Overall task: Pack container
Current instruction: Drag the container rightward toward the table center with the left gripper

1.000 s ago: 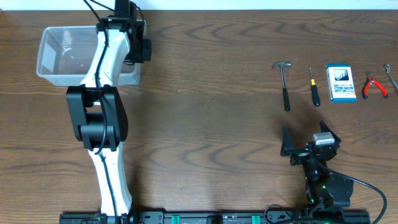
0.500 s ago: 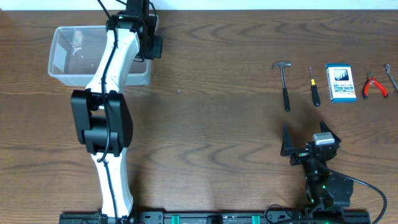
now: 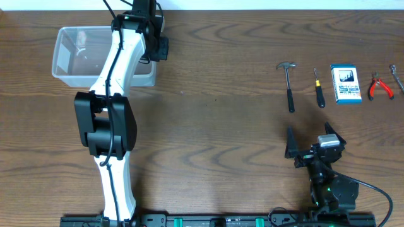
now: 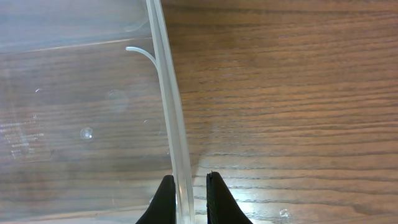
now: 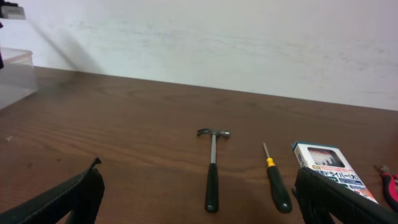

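The container [image 3: 76, 60], a clear plastic tub, stands at the table's far left. My left gripper [image 4: 186, 186] is shut on its right wall; the rim [image 4: 168, 93] runs up between the two black fingers. From overhead the left arm lies across the tub and hides that grip. The tub looks empty in the parts that show. My right gripper [image 3: 312, 142] hovers near the front right of the table, open wide and holding nothing. In the right wrist view its fingers [image 5: 68, 199] frame the tools lying ahead.
Along the right side lie a hammer [image 3: 289, 85], a yellow-collared screwdriver [image 3: 319, 88], a blue-and-white box [image 3: 346, 83], red pliers [image 3: 380, 86] and another tool [image 3: 396, 75] at the edge. The hammer [image 5: 212, 168] and screwdriver [image 5: 277, 183] lie ahead of the right gripper.
The left arm has slid the container a short way to the right across the table, keeping its grip on the wall. The right arm has not moved.
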You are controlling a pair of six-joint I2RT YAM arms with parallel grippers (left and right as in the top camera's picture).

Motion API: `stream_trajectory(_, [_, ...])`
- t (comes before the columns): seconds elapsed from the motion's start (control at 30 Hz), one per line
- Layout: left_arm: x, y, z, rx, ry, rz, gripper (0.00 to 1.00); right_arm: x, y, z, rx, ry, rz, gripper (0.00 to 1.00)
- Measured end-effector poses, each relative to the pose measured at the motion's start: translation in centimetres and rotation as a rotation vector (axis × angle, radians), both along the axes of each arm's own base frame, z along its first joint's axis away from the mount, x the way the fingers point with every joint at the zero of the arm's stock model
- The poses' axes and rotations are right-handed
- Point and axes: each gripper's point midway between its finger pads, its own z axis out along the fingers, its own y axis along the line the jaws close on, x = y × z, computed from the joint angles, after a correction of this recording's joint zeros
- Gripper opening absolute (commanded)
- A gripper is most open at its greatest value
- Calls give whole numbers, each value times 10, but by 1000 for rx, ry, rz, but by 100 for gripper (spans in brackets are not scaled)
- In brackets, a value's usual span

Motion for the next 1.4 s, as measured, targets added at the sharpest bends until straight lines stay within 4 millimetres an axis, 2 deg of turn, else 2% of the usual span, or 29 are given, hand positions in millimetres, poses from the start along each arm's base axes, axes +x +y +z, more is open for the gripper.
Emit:
stream_trajectory(0.2, [-2,-13,0,0,0,-24,6,0,0,0,0,0,0,99])
stream_trajectory(0.67, [-18,-61,-2,-27,32,-28,6,0,0,0,0,0,0,99])
stream_trajectory(1.2, [-42,-125,-2,-85,59,24,6,0,0,0,0,0,0,99])
stream_trajectory(1.4, [-42,-147,1,-137,42,54,6,0,0,0,0,0,0,99])
